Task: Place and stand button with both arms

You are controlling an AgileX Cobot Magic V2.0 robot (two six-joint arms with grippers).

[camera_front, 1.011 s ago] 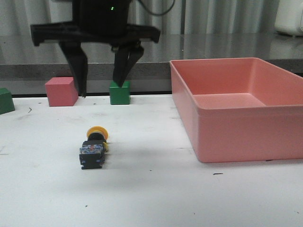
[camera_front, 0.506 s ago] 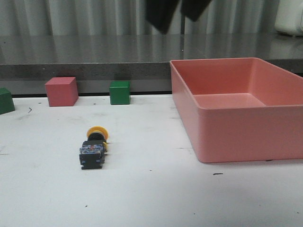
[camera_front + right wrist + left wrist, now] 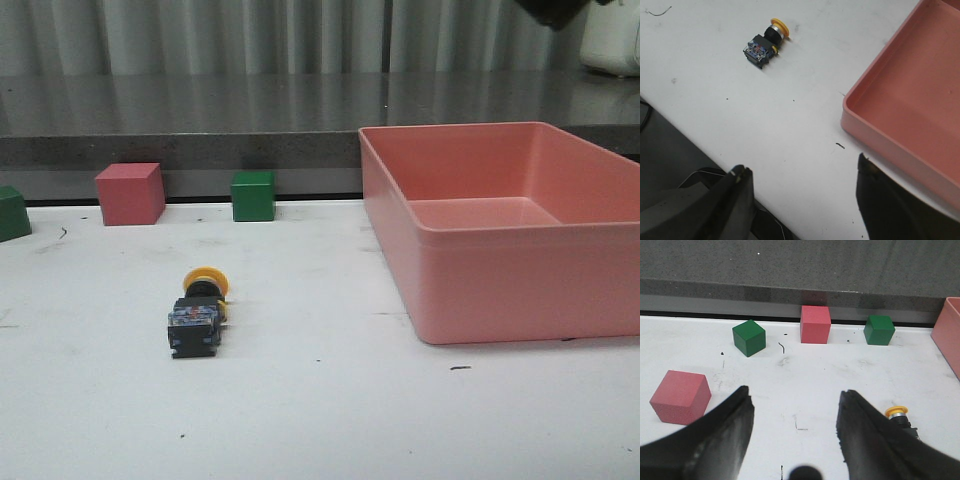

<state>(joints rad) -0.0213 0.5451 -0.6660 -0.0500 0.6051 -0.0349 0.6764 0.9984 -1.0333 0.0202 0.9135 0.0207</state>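
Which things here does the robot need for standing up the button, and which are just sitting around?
Needed:
button, lying on its side on the white table
left gripper, open, holding nothing
right gripper, open, holding nothing

Just sitting around:
pink bin
green cubes
red cubes

The button point(image 3: 199, 312) lies on open counter point(image 3: 320, 420), with bare surface on every side. The pink bin point(image 3: 505, 225) walls off the right. Red cube point(image 3: 130, 193) and green cube point(image 3: 253, 195) stand behind, well apart.
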